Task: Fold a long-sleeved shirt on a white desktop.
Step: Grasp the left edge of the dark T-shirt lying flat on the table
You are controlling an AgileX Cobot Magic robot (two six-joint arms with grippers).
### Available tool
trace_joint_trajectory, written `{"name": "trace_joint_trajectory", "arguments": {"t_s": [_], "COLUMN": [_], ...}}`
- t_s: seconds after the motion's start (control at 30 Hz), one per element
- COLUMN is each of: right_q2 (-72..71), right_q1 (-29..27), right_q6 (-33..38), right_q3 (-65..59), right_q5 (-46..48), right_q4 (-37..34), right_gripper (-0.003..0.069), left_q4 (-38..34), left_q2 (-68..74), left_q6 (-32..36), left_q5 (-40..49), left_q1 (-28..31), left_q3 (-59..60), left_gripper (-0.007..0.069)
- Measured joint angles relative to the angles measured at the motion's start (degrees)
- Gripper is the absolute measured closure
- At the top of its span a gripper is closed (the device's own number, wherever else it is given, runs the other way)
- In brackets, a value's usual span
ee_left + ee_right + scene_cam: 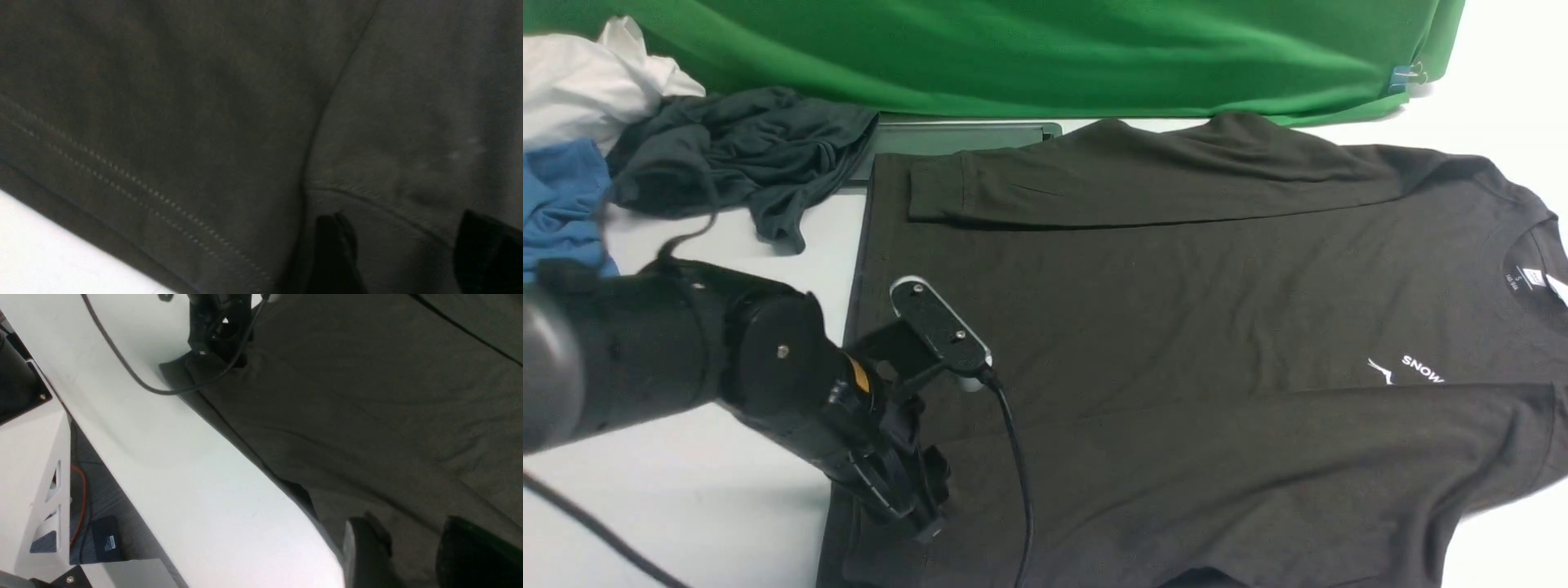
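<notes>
The long-sleeved shirt point(1176, 327) lies flat on the white desktop point(686, 506), collar to the right and hem to the left. Both sleeves are folded across the body. My left gripper point(919, 510) is low over the near-left hem corner. In the left wrist view it point(408, 249) is open, its fingers apart over the sleeve cuff with nothing pinched. My right gripper point(416, 555) is outside the front view. Its fingers stand apart above the shirt's near edge point(388, 396), beside the table's front rim, and they hold nothing.
A dark grey-teal garment point(735, 147), a blue garment point(560, 204) and a white cloth point(588, 82) are piled at the back left. The green backdrop point(1045, 49) hangs behind. A grey cable slot point(956, 137) sits by the far sleeve. The left camera cable point(1017, 474) trails over the shirt.
</notes>
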State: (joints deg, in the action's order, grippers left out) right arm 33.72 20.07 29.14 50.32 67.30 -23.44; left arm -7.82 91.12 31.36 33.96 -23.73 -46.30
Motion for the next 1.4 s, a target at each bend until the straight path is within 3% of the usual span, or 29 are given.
{"name": "trace_joint_trajectory", "arguments": {"t_s": [0.27, 0.43, 0.8, 0.97, 1.1, 1.4], "right_q2": [0.0, 0.0, 0.0, 0.0, 0.0, 0.1], "right_q1": [0.0, 0.0, 0.0, 0.0, 0.0, 0.0], "right_q6": [0.0, 0.5, 1.3, 1.3, 1.3, -0.1], "right_q3": [0.0, 0.0, 0.0, 0.0, 0.0, 0.0], "right_q5": [0.2, -1.3, -2.5, -3.6, -3.9, -3.9], "right_q4": [0.0, 0.0, 0.0, 0.0, 0.0, 0.0], "right_gripper": [0.0419, 0.0419, 0.0419, 0.0419, 0.0419, 0.0419], "left_q4": [-3.5, -6.2, -7.8, -8.8, -8.7, -8.6], "left_q2": [2.6, 3.8, 6.1, 6.2, 6.4, 6.0], "left_q6": [4.0, 7.7, 7.9, 7.9, 7.9, 7.5], "left_q5": [2.8, 3.3, 5.8, 6.6, 7.5, 13.4], "left_q1": [7.4, 7.9, 8.0, 8.0, 8.0, 8.0], "left_q3": [-2.9, -3.0, -3.2, -3.2, -4.2, -9.2], "left_gripper": [0.0318, 0.0328, 0.0344, 0.0433, 0.0565, 0.0589]}}
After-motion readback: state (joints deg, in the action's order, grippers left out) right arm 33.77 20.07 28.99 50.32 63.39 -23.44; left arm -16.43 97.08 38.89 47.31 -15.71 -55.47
